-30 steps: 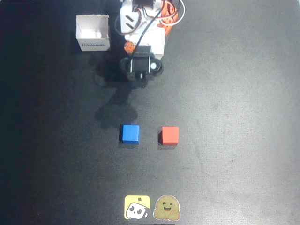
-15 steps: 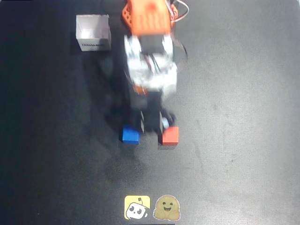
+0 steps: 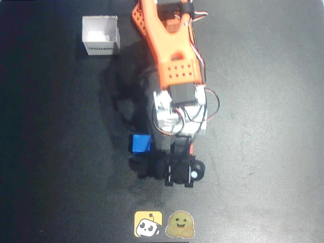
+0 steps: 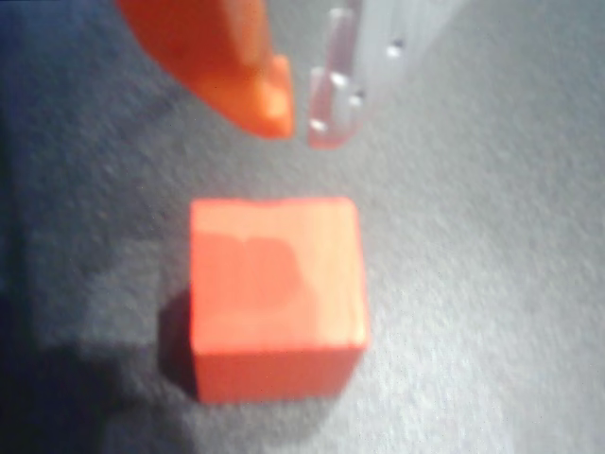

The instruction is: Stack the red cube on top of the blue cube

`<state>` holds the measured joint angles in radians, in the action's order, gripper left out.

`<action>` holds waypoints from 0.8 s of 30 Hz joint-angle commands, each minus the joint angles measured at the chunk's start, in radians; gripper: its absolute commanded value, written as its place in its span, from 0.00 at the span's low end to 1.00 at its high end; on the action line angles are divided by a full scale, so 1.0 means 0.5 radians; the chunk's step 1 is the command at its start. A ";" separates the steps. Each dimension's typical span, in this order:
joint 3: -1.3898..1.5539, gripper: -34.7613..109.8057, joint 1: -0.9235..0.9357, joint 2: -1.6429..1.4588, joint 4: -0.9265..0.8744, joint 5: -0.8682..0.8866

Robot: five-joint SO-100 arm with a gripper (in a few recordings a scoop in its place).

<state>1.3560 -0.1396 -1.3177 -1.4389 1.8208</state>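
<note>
In the wrist view the red cube (image 4: 276, 293) sits on the dark table, filling the middle of the picture. My gripper (image 4: 301, 118) hangs just beyond the cube's far edge. Its orange finger (image 4: 241, 71) and clear finger (image 4: 333, 99) are almost touching, with nothing between them. In the overhead view the orange arm (image 3: 174, 66) reaches down the table, and its wrist covers the spot where the red cube lies. The blue cube (image 3: 140, 143) rests on the table just left of the wrist, apart from it.
A white open box (image 3: 100, 34) stands at the back left of the overhead view. Two stickers, one yellow (image 3: 148, 224) and one brown (image 3: 181, 224), lie at the front edge. The arm's shadow falls around the blue cube.
The arm has swung out from its folded pose at the back and stretched forward. Its wrist now covers the red cube in the overhead view. Neither cube has moved.
</note>
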 commanded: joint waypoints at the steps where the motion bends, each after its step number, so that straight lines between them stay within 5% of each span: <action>1: -0.160 0.24 -0.009 0.037 0.012 0.006; 10: -0.166 0.38 -0.025 0.086 0.120 -0.031; 24: -0.034 0.40 -0.132 0.193 0.310 0.015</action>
<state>1.3300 -0.2056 -1.2180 -1.3100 1.8239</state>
